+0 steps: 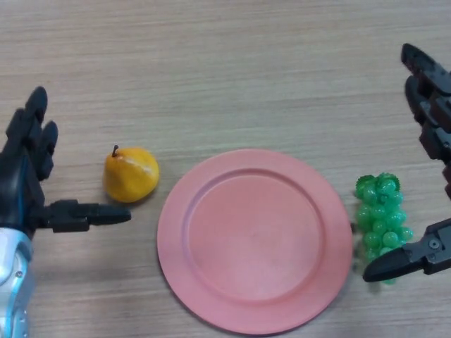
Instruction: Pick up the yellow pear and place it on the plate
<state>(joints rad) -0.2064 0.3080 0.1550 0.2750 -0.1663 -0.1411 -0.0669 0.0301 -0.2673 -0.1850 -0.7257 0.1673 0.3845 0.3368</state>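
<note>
Pear (130,174) lies beside the plate (211,296), apparently untouched, between the spread left hand's (25,176) thumb and fingers

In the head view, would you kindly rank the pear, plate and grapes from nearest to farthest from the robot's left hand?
From the left hand:
1. Yellow pear, just right of its thumb.
2. Pink plate, at the centre.
3. Green grapes, far right, beside the right hand.
</note>
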